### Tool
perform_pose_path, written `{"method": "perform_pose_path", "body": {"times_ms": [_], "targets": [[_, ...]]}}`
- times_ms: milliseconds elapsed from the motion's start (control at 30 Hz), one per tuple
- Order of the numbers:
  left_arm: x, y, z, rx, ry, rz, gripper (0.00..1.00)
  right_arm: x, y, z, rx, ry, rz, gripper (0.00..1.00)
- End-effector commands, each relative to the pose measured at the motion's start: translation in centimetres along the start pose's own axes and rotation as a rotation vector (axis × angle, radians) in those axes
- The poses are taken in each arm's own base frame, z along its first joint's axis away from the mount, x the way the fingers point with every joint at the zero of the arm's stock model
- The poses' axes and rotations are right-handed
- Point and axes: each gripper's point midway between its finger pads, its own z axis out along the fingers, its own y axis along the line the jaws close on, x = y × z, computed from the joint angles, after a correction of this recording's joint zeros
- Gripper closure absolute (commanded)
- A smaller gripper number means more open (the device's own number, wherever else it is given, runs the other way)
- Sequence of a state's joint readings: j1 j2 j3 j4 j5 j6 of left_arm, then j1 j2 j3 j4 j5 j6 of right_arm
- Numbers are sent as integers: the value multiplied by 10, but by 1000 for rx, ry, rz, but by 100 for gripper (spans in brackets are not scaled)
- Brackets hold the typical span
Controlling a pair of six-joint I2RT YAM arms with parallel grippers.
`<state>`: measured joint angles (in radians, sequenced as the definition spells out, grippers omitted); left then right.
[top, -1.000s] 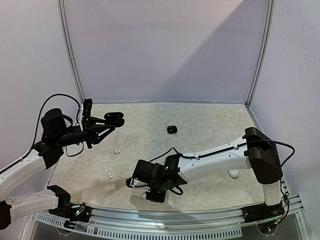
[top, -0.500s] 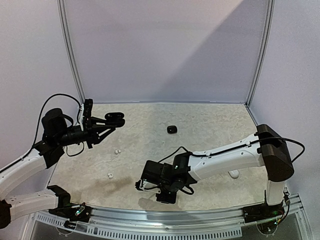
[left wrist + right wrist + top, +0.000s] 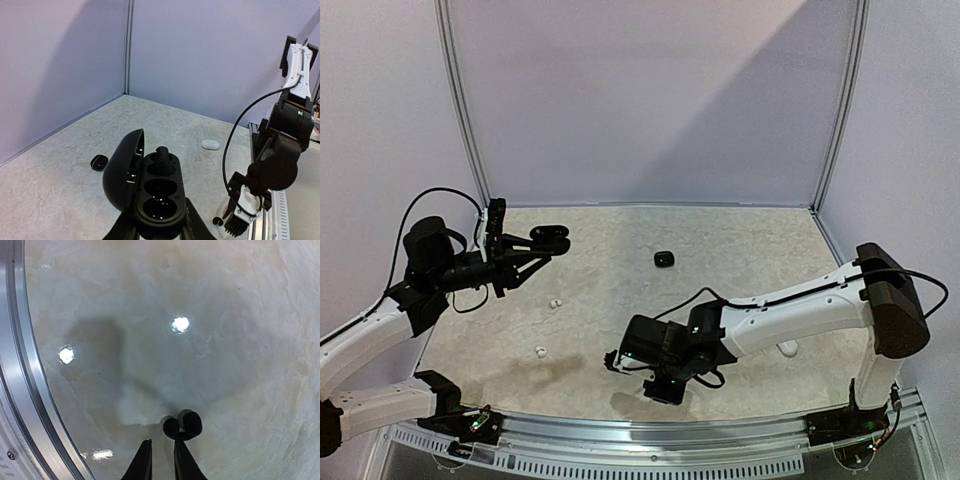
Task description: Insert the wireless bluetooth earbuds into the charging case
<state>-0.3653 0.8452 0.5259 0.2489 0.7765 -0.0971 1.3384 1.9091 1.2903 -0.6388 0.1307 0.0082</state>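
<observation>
Your right arm lies stretched low along the near part of the counter (image 3: 740, 235), shoulder at the right and wrist reaching left, with the right gripper (image 3: 162, 460) aimed down at the surface. Its fingers are only slightly parted and pinch nothing. Just past their tips a black earbud (image 3: 182, 426) lies on the counter, glossy, with two rounded lobes joined together. Whether it touches a fingertip you cannot tell.

Behind that forearm, at the right, a white case (image 3: 210, 144) lies closed.

On the left, one white earbud (image 3: 540, 351) lies near and a second white earbud (image 3: 556, 302) a little farther out.

Your left arm is raised over the far left corner with the forearm pointing right. The left gripper (image 3: 157, 232) is clamped on the charging case (image 3: 159, 200). The case is black with its lid swung open, and a seated earbud (image 3: 161, 155) stands in its far socket.

Farthest, near the middle, a small black item (image 3: 664, 259) lies alone.
</observation>
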Motion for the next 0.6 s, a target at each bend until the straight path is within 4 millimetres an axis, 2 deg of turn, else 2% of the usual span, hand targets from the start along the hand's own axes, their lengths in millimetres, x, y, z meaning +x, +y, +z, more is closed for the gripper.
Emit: {"method": "perform_pose_path", "body": {"times_ms": [0, 133, 200, 267, 467, 567], "targets": [[-1, 1, 0, 3, -3, 13, 100, -30, -17, -36, -40, -209, 172, 82], [-1, 1, 0, 3, -3, 12, 100, -38, -39, -53, -51, -316, 347, 77], [-1, 2, -1, -1, -4, 11, 100, -34, -61, -55, -10, -307, 500, 72], [0, 1, -1, 0, -2, 10, 100, -30, -71, -53, -20, -266, 669, 68], [0, 2, -1, -3, -1, 13, 100, -19, -54, -24, -94, -132, 938, 63], [-1, 1, -2, 0, -4, 17, 100, -3, -44, -13, -107, -86, 1039, 65]]}}
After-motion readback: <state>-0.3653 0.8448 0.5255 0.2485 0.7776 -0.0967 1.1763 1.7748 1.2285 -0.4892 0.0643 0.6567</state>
